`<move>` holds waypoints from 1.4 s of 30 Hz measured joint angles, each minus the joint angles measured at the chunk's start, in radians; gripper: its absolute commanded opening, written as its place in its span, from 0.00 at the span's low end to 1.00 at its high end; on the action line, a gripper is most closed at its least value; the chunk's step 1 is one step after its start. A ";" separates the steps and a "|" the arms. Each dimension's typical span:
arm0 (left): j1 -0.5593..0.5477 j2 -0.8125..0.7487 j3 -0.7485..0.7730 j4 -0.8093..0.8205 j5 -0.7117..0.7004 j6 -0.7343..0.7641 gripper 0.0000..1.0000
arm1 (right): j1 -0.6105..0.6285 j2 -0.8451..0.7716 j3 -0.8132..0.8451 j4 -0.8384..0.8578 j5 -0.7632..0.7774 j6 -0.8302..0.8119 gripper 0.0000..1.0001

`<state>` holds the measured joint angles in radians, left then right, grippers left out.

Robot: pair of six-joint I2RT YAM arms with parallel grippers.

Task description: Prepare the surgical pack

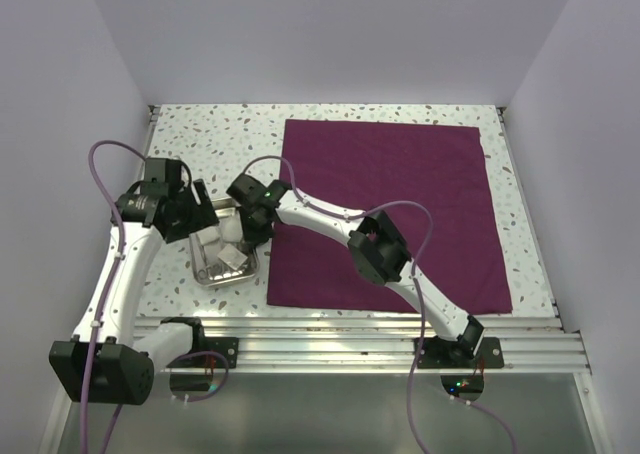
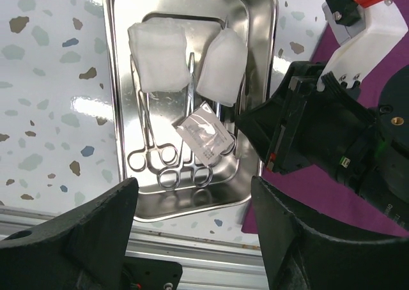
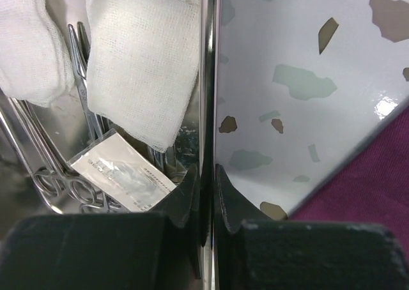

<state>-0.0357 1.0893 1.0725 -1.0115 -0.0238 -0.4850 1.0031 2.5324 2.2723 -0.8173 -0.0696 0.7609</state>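
Observation:
The surgical pack lies in parts. A maroon cloth is spread flat on the table. Left of it sits a small steel tray holding two white gauze squares, silver scissor-like instruments and a small clear packet. My right gripper is shut on the tray's right wall, one finger inside and one outside. My left gripper hovers open above the tray's near end, holding nothing.
The speckled white tabletop surrounds the tray. An aluminium rail runs along the near edge by the arm bases. White walls close in the left, back and right. The right arm stretches across the cloth's near-left part.

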 measured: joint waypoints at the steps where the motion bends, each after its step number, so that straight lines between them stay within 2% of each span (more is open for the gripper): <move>1: 0.000 0.002 0.005 0.000 -0.006 0.000 0.75 | 0.000 0.004 0.011 -0.011 0.000 -0.006 0.00; 15: 0.000 0.055 0.084 -0.005 -0.072 0.018 0.77 | -0.005 -0.002 0.071 -0.150 0.077 -0.225 0.00; 23: 0.000 0.090 0.099 0.000 -0.078 0.018 0.78 | -0.071 -0.119 0.064 -0.189 0.053 -0.322 0.00; 29: -0.001 0.107 0.101 0.015 -0.057 0.008 0.82 | -0.177 -0.269 -0.006 -0.195 -0.005 -0.414 0.00; 33: -0.005 0.120 0.090 0.031 -0.051 0.006 0.85 | -0.280 -0.377 -0.146 -0.182 -0.048 -0.486 0.00; 42: -0.005 0.164 -0.068 0.080 0.032 -0.023 0.87 | -0.570 -0.526 -0.422 -0.146 -0.052 -0.700 0.00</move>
<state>-0.0406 1.2537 1.0042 -0.9314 0.0078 -0.5076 0.4335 2.0064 1.8503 -0.9638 -0.1215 0.0605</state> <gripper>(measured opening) 0.863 0.062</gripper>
